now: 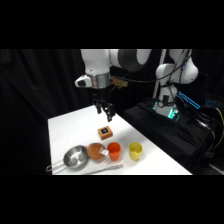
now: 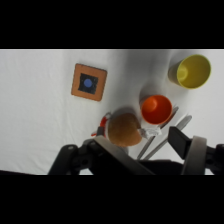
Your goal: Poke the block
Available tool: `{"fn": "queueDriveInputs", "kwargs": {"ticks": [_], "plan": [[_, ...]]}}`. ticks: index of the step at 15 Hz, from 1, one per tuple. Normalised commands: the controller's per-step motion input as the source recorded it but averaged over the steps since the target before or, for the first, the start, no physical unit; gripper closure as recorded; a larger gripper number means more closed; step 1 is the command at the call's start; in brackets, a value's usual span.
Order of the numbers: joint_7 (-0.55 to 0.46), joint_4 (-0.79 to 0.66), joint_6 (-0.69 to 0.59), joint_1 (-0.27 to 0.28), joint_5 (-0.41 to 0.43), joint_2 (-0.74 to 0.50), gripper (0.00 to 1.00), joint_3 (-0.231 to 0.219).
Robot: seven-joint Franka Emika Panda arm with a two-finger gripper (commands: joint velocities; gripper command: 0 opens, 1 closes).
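White desk [image 1: 65, 125] stands against a black backdrop, and nearest the side camera, along the desk's front edge, lie metal tongs [image 1: 102, 169], with a steel pan [image 1: 75, 158] just behind them at the left. Next in that front row, going right, come a brown bowl [image 1: 96, 151], an orange-red cup [image 1: 114, 151] and a yellow cup [image 1: 134, 150], each just beside its neighbour. Behind the row, toward the desk's middle, sits the block [image 1: 105, 132], flat on the surface, its dark blue square mark facing up, apart from the bowl and cups. Above and slightly behind the block hangs the end effector [image 1: 106, 116], clear of the block's top; it is spread open. Farther back at the right rises the arm's base [image 1: 167, 95]. From the wrist camera the block [image 2: 89, 82] shows square-on at upper left, the bowl [image 2: 124, 129] sits just above the black linkage, the orange-red cup [image 2: 156, 108] beside it, and the yellow cup [image 2: 190, 71] at upper right.
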Motion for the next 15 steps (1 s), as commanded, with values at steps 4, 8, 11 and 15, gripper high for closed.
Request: {"fn": "queueDriveInputs", "kwargs": {"ticks": [4,8,11,15], "plan": [[0.01,-0.04,0.06,-0.056,0.037,-0.02,0.0,-0.006],[-0.02,-0.16,0.17,-0.11,0.068,-0.11,0.21,-0.059],[-0.05,-0.22,0.22,-0.121,0.088,-0.14,0.43,-0.073],[-0.07,-0.22,0.23,-0.083,0.101,-0.12,0.76,-0.051]]}}
